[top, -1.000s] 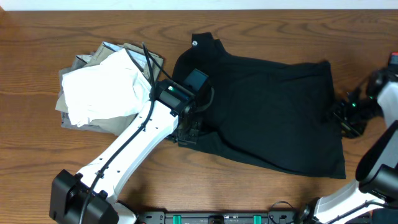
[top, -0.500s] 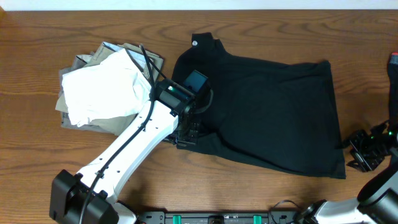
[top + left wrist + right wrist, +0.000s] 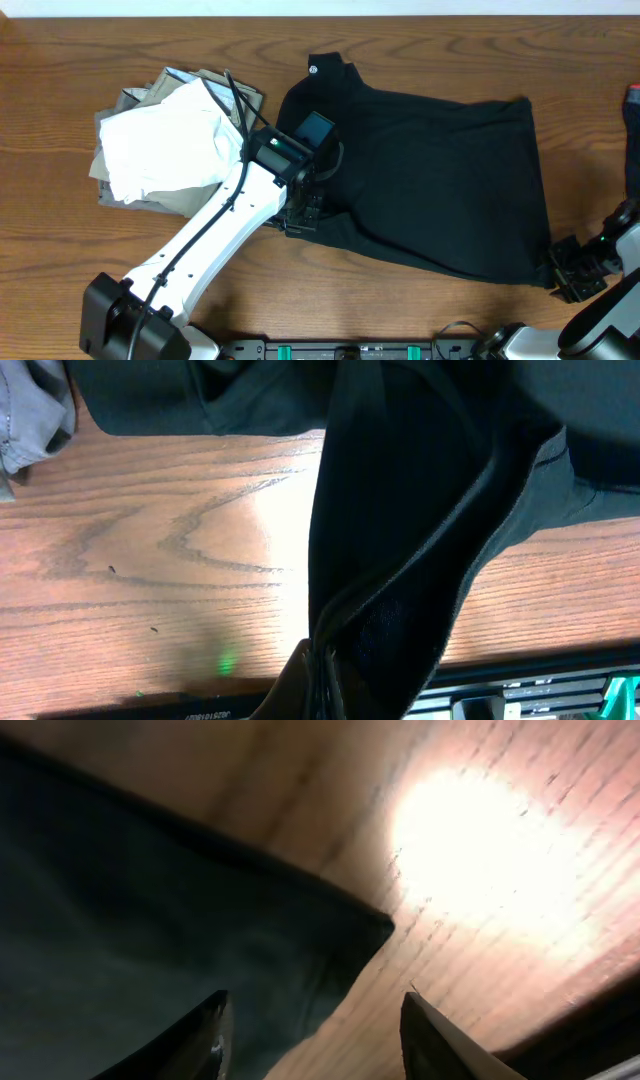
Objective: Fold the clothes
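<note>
**Desk:** What lies on the brown wood-grain tabletop [image 3: 60,250]?

**Photographer:** A plain black short-sleeved fabric T-shirt [image 3: 450,190], spread flat from the middle toward the right edge. One sleeve (a small white label shows there) points at the far edge. Toward the left edge sits a rumpled heap: a crumpled white cloth garment [image 3: 160,150] on top of grey-beige fabric pieces [image 3: 125,105]. The heap and the shirt lie close together, with the arm crossing between them.

**Desk:** Which arm is that?

**Photographer:** The white left arm [image 3: 210,235], reaching from the near left corner to the shirt's left side. The left claw [image 3: 300,215] is clamped tight on a fold of the black fabric. The wrist view shows a ridge of black cloth running out from the pinched fingers over bare wood, with a scrap of the grey fabric at the upper left of that view.

**Desk:** And on the right?

**Photographer:** The right claw [image 3: 572,275] sits low toward the near right corner of the tabletop, just beside the shirt's near right corner. Its two dark fingers [image 3: 205,1040] stand apart and grip nothing. The wrist view looks between them at that pointed corner of black cloth, with a bright patch of glare on the wood next to it. Whether either finger touches the fabric cannot be told from here.
</note>
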Controlling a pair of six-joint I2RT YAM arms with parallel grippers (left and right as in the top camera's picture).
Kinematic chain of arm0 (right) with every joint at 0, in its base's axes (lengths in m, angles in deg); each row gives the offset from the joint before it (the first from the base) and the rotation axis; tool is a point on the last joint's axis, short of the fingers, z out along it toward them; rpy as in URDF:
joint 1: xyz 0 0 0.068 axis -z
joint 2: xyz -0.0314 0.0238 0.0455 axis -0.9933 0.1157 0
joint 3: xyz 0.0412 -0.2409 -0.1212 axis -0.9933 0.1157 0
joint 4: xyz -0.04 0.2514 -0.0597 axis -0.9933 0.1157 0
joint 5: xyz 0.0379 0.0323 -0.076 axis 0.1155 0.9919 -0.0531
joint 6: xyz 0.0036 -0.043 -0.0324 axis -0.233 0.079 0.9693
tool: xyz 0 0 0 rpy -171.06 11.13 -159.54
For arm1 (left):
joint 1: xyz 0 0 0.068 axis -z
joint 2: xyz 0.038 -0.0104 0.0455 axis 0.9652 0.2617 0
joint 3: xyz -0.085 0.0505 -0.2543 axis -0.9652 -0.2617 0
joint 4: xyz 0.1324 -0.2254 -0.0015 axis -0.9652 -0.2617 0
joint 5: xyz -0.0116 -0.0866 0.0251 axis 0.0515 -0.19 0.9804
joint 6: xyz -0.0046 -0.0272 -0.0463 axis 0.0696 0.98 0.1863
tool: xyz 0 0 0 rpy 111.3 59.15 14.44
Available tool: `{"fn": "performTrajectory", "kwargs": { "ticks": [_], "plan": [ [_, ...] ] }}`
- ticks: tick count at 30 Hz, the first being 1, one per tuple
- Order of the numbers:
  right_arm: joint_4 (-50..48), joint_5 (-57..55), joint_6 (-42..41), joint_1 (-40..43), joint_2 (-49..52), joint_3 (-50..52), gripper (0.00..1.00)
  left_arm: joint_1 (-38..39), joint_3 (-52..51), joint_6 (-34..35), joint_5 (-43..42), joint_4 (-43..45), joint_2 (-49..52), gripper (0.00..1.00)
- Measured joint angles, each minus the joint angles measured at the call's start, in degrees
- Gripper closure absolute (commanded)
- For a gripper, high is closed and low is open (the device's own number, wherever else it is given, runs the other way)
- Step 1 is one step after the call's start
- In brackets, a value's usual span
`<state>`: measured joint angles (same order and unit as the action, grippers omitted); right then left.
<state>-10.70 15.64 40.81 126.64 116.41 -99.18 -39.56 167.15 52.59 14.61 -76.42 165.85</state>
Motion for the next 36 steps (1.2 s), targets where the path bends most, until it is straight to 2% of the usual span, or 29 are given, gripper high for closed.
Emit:
{"fn": "performTrajectory", "kwargs": {
  "ticks": [5,11,19,25,31,36],
  "plan": [
    [-2.4,-0.68,-1.9,0.0,0.0,2.27,0.53,0.0,0.0,-0.02,0.0,-0.02,0.0,0.94],
    [-6.91,-1.64,-3.45,0.0,0.0,2.36,0.78,0.0,0.0,-0.02,0.0,-0.02,0.0,0.94],
    [-8.2,-1.49,-3.3,0.0,-0.04,2.36,0.99,0.0,0.0,0.02,0.0,-0.15,0.0,0.94],
    [-3.15,-1.51,-3.41,0.0,-4.11,-0.46,0.99,0.0,0.0,1.05,0.02,-2.84,-0.02,0.94],
    [4.35,-1.31,-3.39,0.0,-11.56,-14.6,0.99,0.0,-0.02,2.99,-0.02,-7.32,-0.37,0.94],
    [6.58,-1.29,-3.39,-0.04,-13.79,-20.98,0.99,0.0,-0.02,4.24,-0.5,-8.41,-4.11,0.94]
  ]
}}
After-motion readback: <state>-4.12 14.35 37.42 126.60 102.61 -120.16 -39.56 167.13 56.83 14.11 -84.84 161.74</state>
